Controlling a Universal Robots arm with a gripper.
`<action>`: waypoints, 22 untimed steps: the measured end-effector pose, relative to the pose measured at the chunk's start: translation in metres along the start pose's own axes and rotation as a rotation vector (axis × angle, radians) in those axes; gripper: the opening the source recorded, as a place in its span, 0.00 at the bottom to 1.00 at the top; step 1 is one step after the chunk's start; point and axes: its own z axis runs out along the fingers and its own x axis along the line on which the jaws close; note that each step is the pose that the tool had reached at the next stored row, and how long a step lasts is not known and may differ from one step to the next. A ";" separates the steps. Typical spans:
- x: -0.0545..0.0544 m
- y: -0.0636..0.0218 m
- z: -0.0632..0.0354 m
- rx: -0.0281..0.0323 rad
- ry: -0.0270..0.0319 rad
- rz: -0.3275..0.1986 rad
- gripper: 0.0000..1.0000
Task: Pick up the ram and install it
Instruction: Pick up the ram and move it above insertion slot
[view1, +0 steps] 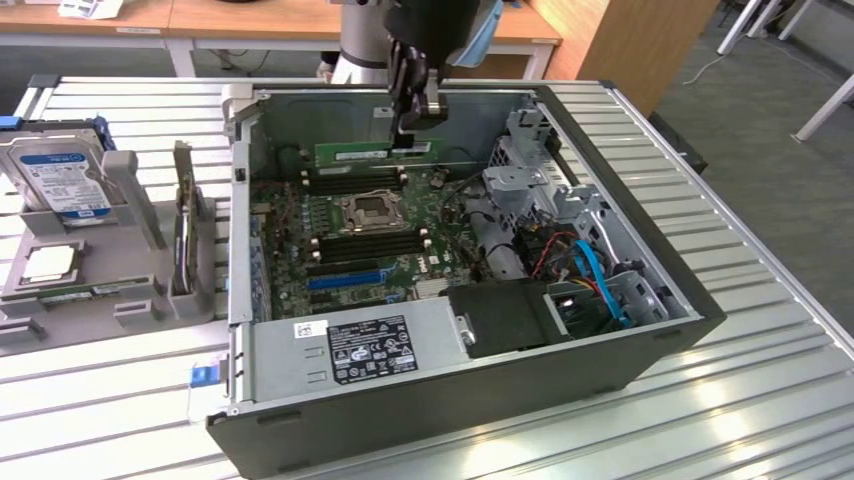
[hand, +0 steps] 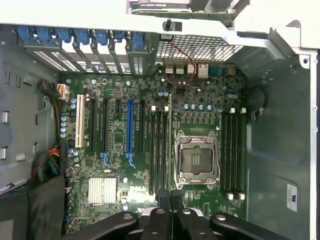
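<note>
My gripper (view1: 411, 118) is shut on the ram (view1: 375, 151), a slim green stick held level on its long edge inside the open computer case (view1: 641, 345). In the exterior view the stick hangs high above the board, over the gap between the bare processor socket and the near bank of black memory slots (view1: 352, 180). In the wrist view the ram (hand: 170, 140) shows edge-on as a thin line running out from between my fingertips (hand: 163, 196). It lies over the gap between the memory slots (hand: 158, 150) and the processor socket (hand: 196, 159). It touches no slot.
A grey holder (view1: 80, 290) beside the case at the exterior view's left carries a blue-and-silver hard drive (view1: 60, 180), a square silver processor chip (view1: 50, 262) and an upright card (view1: 187, 225). Inside the case are the power supply (view1: 360, 345), a drive cage (view1: 534, 190) and blue cables (view1: 601, 285).
</note>
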 end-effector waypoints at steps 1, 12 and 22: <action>0.000 0.0000 0.0008 0.0000 0.0000 0.000 0.11; 0.001 -0.0006 0.0107 -0.0001 0.0001 0.000 0.11; 0.001 -0.0057 0.0105 0.0000 0.0000 0.000 0.11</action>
